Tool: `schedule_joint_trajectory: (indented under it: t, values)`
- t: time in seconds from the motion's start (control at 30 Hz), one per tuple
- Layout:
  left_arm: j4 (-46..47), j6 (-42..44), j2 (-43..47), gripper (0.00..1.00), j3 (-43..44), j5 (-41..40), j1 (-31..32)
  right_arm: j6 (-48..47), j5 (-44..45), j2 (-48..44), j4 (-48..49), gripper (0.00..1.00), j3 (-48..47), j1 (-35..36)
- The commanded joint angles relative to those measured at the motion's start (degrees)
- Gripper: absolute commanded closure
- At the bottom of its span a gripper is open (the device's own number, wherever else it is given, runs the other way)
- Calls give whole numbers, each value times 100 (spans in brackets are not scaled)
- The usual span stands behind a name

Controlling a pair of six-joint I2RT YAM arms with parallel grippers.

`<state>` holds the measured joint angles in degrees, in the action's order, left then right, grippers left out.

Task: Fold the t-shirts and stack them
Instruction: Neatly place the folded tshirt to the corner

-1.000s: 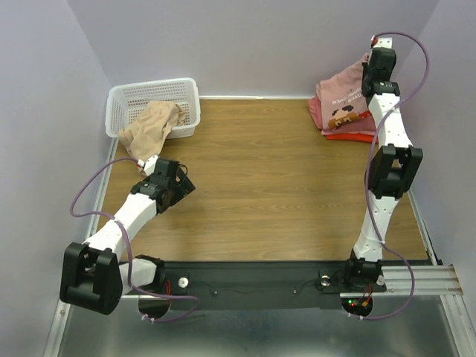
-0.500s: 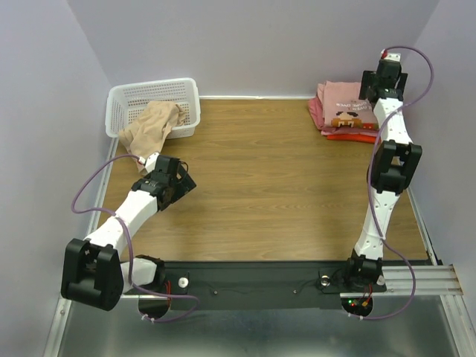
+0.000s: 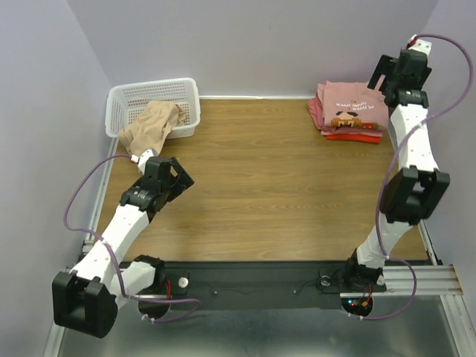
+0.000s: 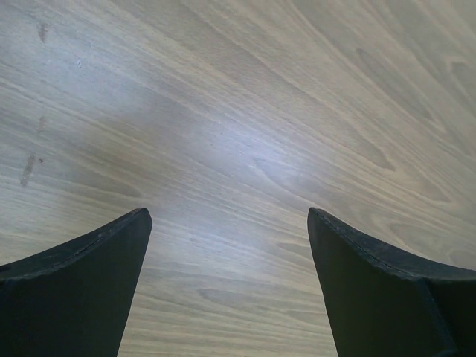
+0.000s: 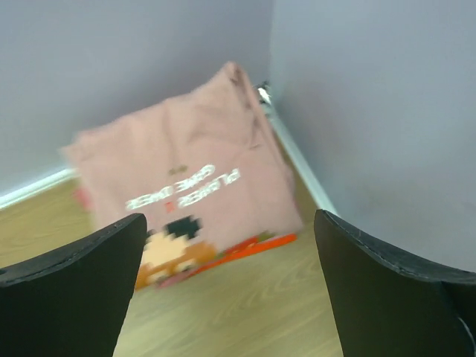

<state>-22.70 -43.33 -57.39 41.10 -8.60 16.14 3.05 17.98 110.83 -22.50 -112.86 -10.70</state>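
Note:
A folded stack of t-shirts (image 3: 349, 113) lies in the table's back right corner. A dusty-pink one (image 5: 186, 167) with a dark-and-white print is on top, and an orange-red one (image 5: 262, 243) shows at the stack's lower edge. My right gripper (image 3: 381, 76) hangs open to the right of the stack, holding nothing; in its wrist view (image 5: 227, 216) the stack lies ahead between the jaws. A beige t-shirt (image 3: 152, 126) droops crumpled over the basket's front wall. My left gripper (image 3: 181, 181) is open over bare wood (image 4: 227, 212), a short way in front of the beige shirt.
The white lattice basket (image 3: 152, 91) stands at the back left corner. Purple walls close in the table on three sides, and the right wall is close beside the right arm. A metal rail (image 3: 428, 245) runs along the right edge.
My right gripper opened and let go of the pink shirt, which settled flat on the stack. The right arm then drew back to the right. The left arm shifted slightly left.

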Motion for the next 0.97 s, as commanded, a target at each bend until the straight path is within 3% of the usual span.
schedule_joint_trajectory:
  t: [0.0, 0.13, 0.37, 0.53, 0.7, 0.83, 0.93]
  values:
    - [-129, -52, 587, 2, -137, 60, 21, 1196, -996, -1526, -52, 0, 1104, 24]
    - [-218, -272, 1131, 2, -339, 104, 21, 2058, -1595, -2826, -53, 0, 3158, 24]
    - [-68, -360, 1932, 2, -709, 307, 21, 2630, -2227, -4592, -140, 0, 5708, 24]
    - [-86, -378, 2135, 1, -726, 254, 21, 2710, -2290, -5700, -307, 0, 6984, 24]
    - [-121, -439, 2153, 2, -753, 166, 21, 2631, -1581, -6546, -456, 0, 7576, 24]
    - [-130, -483, 2284, 2, -779, 122, 12, 2561, -2087, -6942, -492, 0, 7691, 24]
    - [-121, -501, 2451, 1, -814, 122, 21, 2595, -1948, -7048, -510, 0, 7700, 24]
